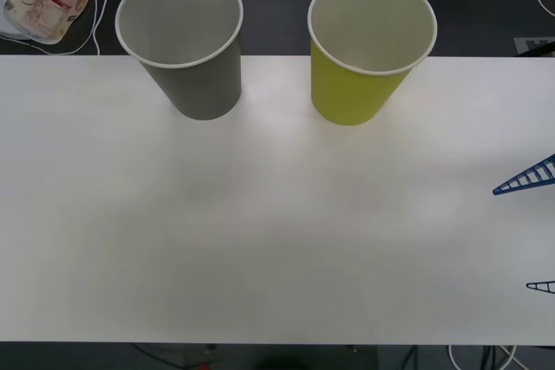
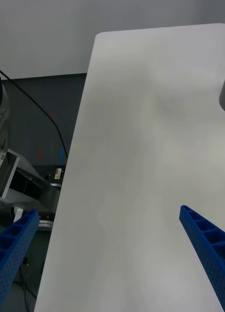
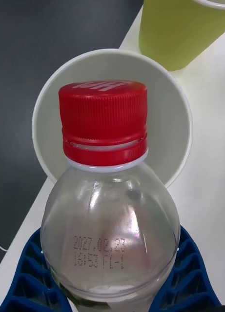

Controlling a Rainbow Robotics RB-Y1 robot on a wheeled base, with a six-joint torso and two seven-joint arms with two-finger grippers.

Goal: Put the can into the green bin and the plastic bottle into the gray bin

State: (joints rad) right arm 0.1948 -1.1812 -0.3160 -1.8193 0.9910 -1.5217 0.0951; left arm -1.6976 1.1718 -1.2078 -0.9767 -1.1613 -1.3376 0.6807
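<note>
The white bench [image 1: 277, 240] carried the large gray tapered paper cup [image 1: 186, 49] and, just beside it, the large yellow-green tapered paper cup [image 1: 364, 54], both upright near the far edge. The small clear plastic bottle with a red cap [image 3: 105, 195] hung to the left of the gray cup, clamped in the left gripper [image 3: 112, 282]; its lower body was cut off. At the bench's right edge the right gripper [image 1: 536, 231] held its blue ribbed fingers [image 2: 205, 243] wide apart, holding nothing.

Left gripper [image 3: 114, 287] clamped, right gripper [image 2: 112, 263] agape
</note>
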